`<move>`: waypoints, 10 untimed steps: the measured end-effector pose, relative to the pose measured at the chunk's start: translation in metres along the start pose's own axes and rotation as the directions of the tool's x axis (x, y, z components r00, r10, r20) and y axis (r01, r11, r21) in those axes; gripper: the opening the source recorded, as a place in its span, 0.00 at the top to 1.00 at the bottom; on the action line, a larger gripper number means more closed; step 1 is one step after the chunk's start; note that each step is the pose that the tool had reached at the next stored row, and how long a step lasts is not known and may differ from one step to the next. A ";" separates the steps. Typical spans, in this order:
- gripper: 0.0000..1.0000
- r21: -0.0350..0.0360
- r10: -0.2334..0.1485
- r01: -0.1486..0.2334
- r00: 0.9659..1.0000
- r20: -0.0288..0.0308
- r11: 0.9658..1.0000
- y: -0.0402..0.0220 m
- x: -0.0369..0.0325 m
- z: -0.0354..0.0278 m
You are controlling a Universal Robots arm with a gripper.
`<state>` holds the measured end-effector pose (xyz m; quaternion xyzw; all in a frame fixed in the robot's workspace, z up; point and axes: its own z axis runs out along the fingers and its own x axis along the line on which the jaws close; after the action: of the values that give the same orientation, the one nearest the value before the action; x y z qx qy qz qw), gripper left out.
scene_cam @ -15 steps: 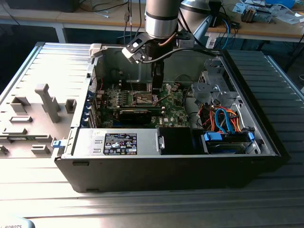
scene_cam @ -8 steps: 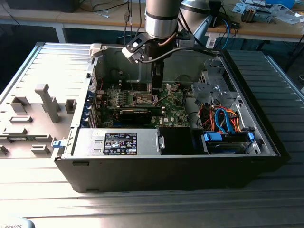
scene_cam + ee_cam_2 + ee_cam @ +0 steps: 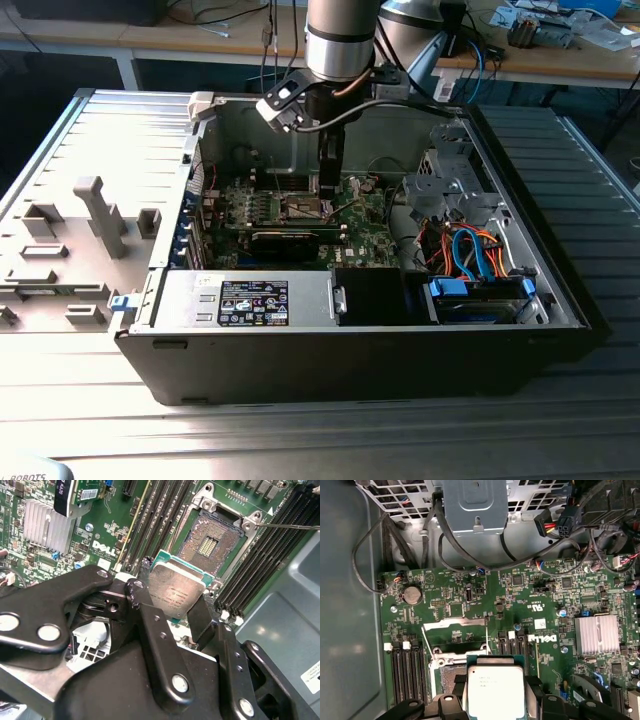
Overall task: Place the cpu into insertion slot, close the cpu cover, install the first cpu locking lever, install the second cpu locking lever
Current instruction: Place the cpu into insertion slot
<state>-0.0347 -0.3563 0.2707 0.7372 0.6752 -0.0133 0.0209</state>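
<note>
Ribbed grey bench top (image 3: pixel 300 440) carrying an opened computer case (image 3: pixel 300 360) laid on its side, with the arm (image 3: pixel 340 40) reaching straight down onto the green motherboard (image 3: pixel 365 215). From my console the second wrist view reads best. The gripper (image 3: pixel 172 605) holds the cpu (image 3: pixel 177 592) clear of the board, near the insertion slot (image 3: pixel 212 540) but off its centre and not touching it, so the placing step is not yet done. The slot lies uncovered, its field of fine contacts bare inside the silver rim. Long black memory slots (image 3: pixel 155 520) flank it on both sides. A thin metal rod (image 3: pixel 290 526), which I take for one locking lever, stands free off one corner. Main hazard, as I judge it: the chip looks tilted against the socket's plane and offset from it. A descent in that attitude would land a corner first on the contacts and bend them. A chip turned the wrong way against its keying would likewise fail to seat. A second risk is slip, since the grip bears only on two thin opposite edges. The black fingers (image 3: pixel 150 630) are closed to just the chip's width, clamped against those edges, with the silver face turned toward the camera. In the first wrist view the cpu (image 3: pixel 495 690) hangs just beside the insertion slot (image 3: pixel 447 672) and partly hides it.
</note>
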 end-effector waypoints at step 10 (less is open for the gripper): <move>0.46 0.001 0.016 -0.016 1.000 0.001 1.000 0.0000 0.0000 0.0000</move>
<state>-0.0347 -0.3563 0.2707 0.7427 0.6692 -0.0138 0.0212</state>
